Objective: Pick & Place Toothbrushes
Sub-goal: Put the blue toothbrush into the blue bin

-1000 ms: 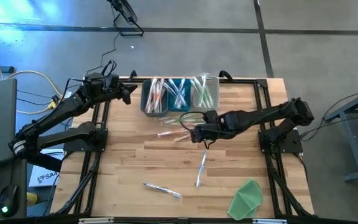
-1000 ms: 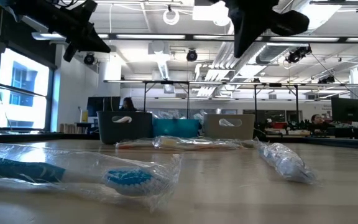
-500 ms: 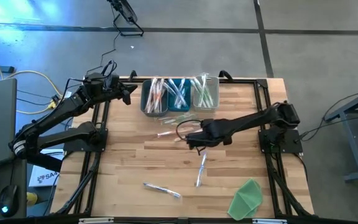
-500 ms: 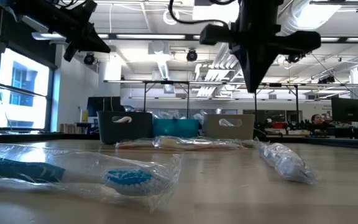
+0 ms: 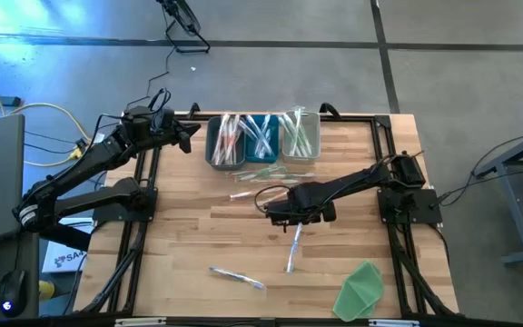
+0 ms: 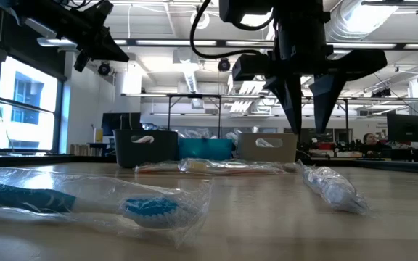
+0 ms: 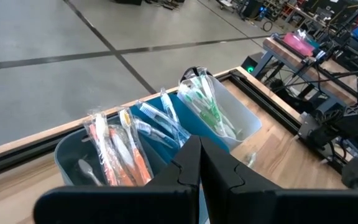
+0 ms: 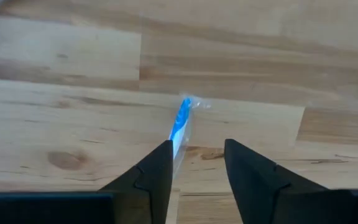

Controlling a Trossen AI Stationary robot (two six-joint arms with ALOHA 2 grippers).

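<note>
Several wrapped toothbrushes lie flat on the wooden table: a blue one (image 5: 293, 246) (image 8: 180, 123) in the middle, another (image 5: 237, 276) near the front edge, pink ones (image 5: 248, 193) and a green one (image 5: 271, 171) before the bins. My right gripper (image 5: 289, 213) (image 6: 308, 123) hangs open, fingers pointing down, above the far end of the middle blue toothbrush and clear of it. My left gripper (image 5: 189, 136) (image 7: 199, 165) is shut on nothing, raised at the far left beside the bins.
Three bins stand in a row at the far edge: a grey one (image 5: 225, 143) with pink brushes, a blue one (image 5: 261, 138) and a pale one (image 5: 300, 134) with green brushes. A folded green cloth (image 5: 361, 289) lies at the near right corner.
My right gripper has moved from just before the bins toward the table's near edge, come down closer to the table, and opened its fingers over the middle blue toothbrush. No toothbrush has moved.
</note>
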